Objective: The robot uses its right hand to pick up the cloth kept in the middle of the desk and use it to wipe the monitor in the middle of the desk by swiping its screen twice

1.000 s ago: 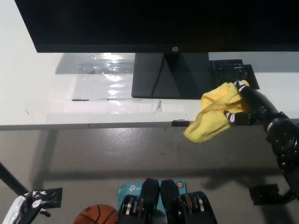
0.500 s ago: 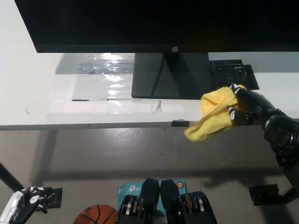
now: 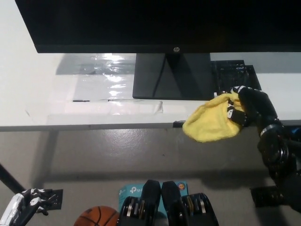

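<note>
My black right hand (image 3: 249,107) is shut on the yellow cloth (image 3: 210,123), which hangs in a bunch over the desk's front edge, right of the monitor stand (image 3: 171,76). The black monitor (image 3: 160,23) spans the top of the head view, its lower bezel above the cloth. My white left hand (image 3: 21,207) rests low at the bottom left corner, below the desk; its fingers are half open.
The white desk (image 3: 70,106) carries a shiny clear plastic sheet (image 3: 101,77) left of the stand and a black grid pad (image 3: 235,73) behind my right hand. An orange basketball (image 3: 96,217) lies on the grey floor at the bottom.
My right hand has dropped slightly and turned, and the cloth has swung left and lower, spreading wider over the desk edge. The left hand has barely moved at the corner.
</note>
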You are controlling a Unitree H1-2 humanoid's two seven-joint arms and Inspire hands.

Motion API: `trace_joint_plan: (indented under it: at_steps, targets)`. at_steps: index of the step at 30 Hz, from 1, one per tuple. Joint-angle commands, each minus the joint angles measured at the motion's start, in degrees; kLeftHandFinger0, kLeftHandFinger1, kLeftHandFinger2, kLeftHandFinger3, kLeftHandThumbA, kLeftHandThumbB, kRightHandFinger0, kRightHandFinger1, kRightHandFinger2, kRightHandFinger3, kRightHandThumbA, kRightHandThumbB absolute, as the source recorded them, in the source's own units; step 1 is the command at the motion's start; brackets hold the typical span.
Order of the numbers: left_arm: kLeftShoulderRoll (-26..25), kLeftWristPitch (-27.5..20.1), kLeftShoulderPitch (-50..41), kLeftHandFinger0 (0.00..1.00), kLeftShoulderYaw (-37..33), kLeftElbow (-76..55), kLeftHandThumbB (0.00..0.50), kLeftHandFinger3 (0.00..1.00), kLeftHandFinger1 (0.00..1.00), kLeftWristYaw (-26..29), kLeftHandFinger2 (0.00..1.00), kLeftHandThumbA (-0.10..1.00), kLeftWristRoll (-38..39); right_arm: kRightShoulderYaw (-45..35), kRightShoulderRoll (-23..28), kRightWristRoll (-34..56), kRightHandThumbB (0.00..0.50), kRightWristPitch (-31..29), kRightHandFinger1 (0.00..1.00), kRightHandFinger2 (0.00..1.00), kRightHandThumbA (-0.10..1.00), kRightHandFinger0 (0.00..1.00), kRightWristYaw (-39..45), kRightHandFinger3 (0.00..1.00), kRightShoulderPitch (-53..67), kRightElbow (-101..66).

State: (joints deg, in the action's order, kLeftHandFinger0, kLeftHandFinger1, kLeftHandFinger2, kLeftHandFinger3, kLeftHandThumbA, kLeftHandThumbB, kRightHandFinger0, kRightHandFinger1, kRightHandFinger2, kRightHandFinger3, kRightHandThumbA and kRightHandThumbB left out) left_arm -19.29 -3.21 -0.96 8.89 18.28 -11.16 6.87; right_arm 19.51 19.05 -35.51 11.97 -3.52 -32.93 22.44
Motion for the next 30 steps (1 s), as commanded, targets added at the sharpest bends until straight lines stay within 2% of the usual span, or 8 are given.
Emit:
trace_joint_plan:
  at_steps: [1,3,5,7,9,15,19,30]
  targets:
    - [-1.1,-2.2,0.1,0.40,0.1,-1.4,0.228,0.79,0.50,-0.9,0.68,0.46,0.4,-4.5,-2.2,2.1,0.096,-3.4,0.00,0.06,-0.10,0.00,-6.8,0.50,-0.1,-0.8]
    - [-1.1,-2.1,0.0,0.40,0.1,-1.4,0.229,0.79,0.50,-1.0,0.68,0.45,0.4,-7.0,-3.7,3.9,0.092,-2.2,0.00,0.02,-0.10,0.00,-6.2,0.46,0.3,-1.1]
    - [-1.1,-1.6,0.0,0.41,0.1,-1.8,0.226,0.79,0.50,-0.9,0.69,0.45,0.3,-13.0,-7.1,10.2,0.010,-1.5,0.00,0.01,-0.10,0.00,-5.7,0.17,1.5,-2.8]
    - [-0.6,-1.5,-0.7,0.41,0.1,-1.9,0.218,0.79,0.50,-0.8,0.68,0.44,0.4,-18.5,-10.2,14.1,0.011,2.2,0.08,0.12,-0.10,0.00,-4.8,0.10,2.3,-5.3]
    - [-0.7,-1.2,-0.6,0.40,0.2,-2.1,0.214,0.79,0.50,-0.7,0.67,0.43,0.3,-22.7,-12.4,16.7,0.005,3.4,0.00,0.13,-0.10,0.00,-4.5,0.01,2.5,-8.0]
    - [-0.7,-1.5,-1.5,0.40,0.4,-1.8,0.218,0.78,0.50,-0.8,0.68,0.43,0.5,-36.2,-18.3,27.4,0.032,8.6,0.00,0.16,-0.10,0.00,-4.2,0.20,0.1,-12.9]
    - [-1.0,-2.2,-2.0,0.40,0.3,-1.7,0.237,0.79,0.49,-0.7,0.67,0.47,0.1,-42.8,-18.8,30.9,0.035,13.3,0.00,0.32,-0.10,0.00,-5.7,0.30,-4.2,-16.2]
    - [-0.7,-1.7,-2.8,0.41,0.5,-2.1,0.237,0.77,0.51,-0.6,0.66,0.45,0.3,-49.2,-14.3,32.4,0.006,15.0,0.00,0.34,-0.10,0.00,-7.0,0.23,-11.0,-16.7]
